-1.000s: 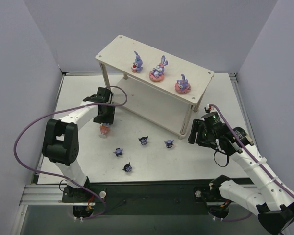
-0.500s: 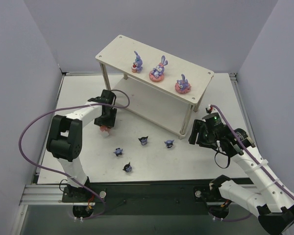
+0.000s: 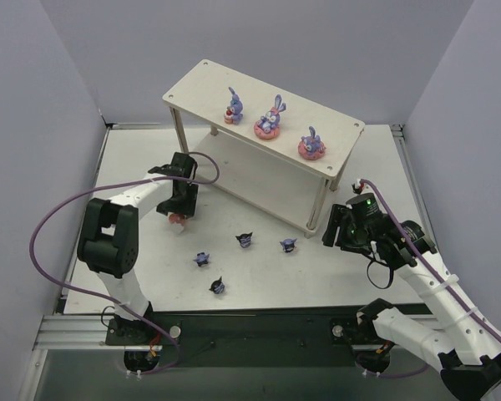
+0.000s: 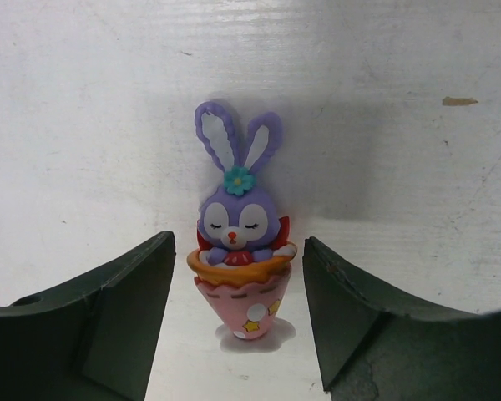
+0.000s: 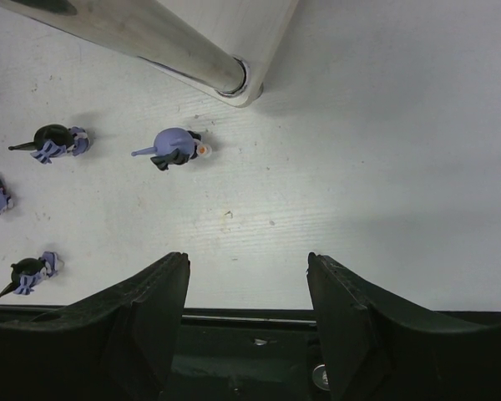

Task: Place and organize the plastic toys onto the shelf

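Note:
The pale wooden shelf [image 3: 334,125] stands at the back with three purple rabbits [image 3: 270,119] on its top board. A fourth rabbit [image 4: 240,251], sitting in a pink cone with an orange rim, stands upright on the table. It is also in the top view [image 3: 177,220]. My left gripper [image 4: 238,244] is open, one jaw on each side of this rabbit with a gap on both sides. It also shows in the top view [image 3: 180,209]. Four dark blue figures [image 3: 245,240] lie on the table in front of the shelf. My right gripper [image 5: 246,261] is open and empty, just right of them.
The shelf's near right leg [image 5: 150,50] stands just beyond my right gripper [image 3: 334,227]. One blue figure [image 5: 174,146] lies beside that leg, and others [image 5: 54,140] lie farther left. Grey walls enclose the table on three sides.
The left arm has barely moved and its gripper has opened a little wider around the cone rabbit, which has not moved. The right gripper has stayed in place.

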Controlling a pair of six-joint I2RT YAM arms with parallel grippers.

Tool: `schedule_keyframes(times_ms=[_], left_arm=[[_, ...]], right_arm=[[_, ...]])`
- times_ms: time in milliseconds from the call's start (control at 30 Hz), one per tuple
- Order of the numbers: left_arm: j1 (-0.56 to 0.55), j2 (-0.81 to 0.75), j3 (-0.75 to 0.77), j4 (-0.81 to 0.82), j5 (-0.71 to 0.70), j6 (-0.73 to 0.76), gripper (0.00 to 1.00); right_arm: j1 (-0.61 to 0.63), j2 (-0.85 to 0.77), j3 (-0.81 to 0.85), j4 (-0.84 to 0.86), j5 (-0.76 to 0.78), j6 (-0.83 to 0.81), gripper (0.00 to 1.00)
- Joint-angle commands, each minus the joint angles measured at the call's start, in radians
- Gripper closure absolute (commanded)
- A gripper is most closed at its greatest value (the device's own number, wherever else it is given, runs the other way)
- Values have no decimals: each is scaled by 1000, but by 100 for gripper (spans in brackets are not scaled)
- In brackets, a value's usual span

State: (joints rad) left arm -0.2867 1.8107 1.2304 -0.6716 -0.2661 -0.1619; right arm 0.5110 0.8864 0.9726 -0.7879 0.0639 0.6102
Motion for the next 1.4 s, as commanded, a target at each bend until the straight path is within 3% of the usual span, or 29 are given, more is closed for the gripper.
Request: schedule_keyframes(times_ms=[0, 333, 533, 633, 900, 933, 1233, 1300, 1367], left_arm=[[0, -59, 27, -40, -12, -28, 27], [0, -33, 34, -125, 38, -67, 26], [0, -28, 46, -144, 44, -67, 31], [0, -21, 57, -155, 44, -67, 39], [1, -22, 70, -151, 38, -54, 96], [0, -27, 78, -149, 39, -48, 100], [1, -195, 55, -95, 111, 10, 99], [3, -194, 47, -97, 122, -1, 90], [0, -194, 27, -59, 174, -31, 64]], right_arm=[[-3, -6, -11, -33, 19, 8, 41], [-3, -9, -9, -33, 20, -3, 41], [-5, -15, -15, -33, 28, -6, 41], [-3, -18, -17, -33, 30, -6, 41], [-5, -17, -17, -31, 34, -7, 41], [-3, -18, -17, -33, 34, -10, 41], [-3, -4, 3, -33, 19, -35, 41], [-3, -3, 8, -30, 16, -39, 41], [-3, 0, 9, -28, 7, -50, 41]])
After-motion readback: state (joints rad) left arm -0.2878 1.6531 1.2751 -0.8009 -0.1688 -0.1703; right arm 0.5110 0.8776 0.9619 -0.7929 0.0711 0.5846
